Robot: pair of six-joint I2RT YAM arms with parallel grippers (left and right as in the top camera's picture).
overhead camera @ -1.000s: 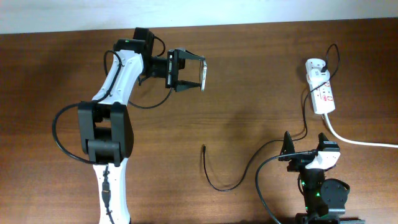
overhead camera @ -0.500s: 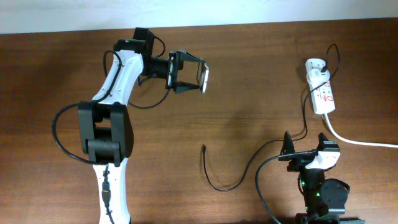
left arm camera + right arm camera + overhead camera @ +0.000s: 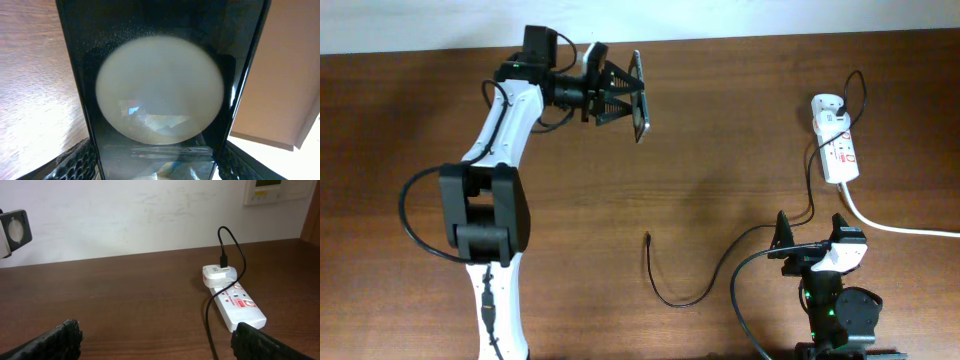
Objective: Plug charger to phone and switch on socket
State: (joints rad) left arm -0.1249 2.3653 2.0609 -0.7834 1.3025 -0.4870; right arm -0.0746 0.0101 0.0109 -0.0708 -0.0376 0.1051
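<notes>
One phone (image 3: 640, 97) sits clamped on edge in my left claw (image 3: 628, 95), raised above the surface (image 3: 720, 130). Charger (image 3: 678, 305) cable lies loose left of my right claw (image 3: 810, 228), which gapes wide and empty, with the socket (image 3: 840, 152) ahead of it.

I see the brown wooden counter (image 3: 740, 150). The white socket (image 3: 838, 150) lies near its right edge, and the charger (image 3: 649, 250) ends loose near the front middle.
</notes>
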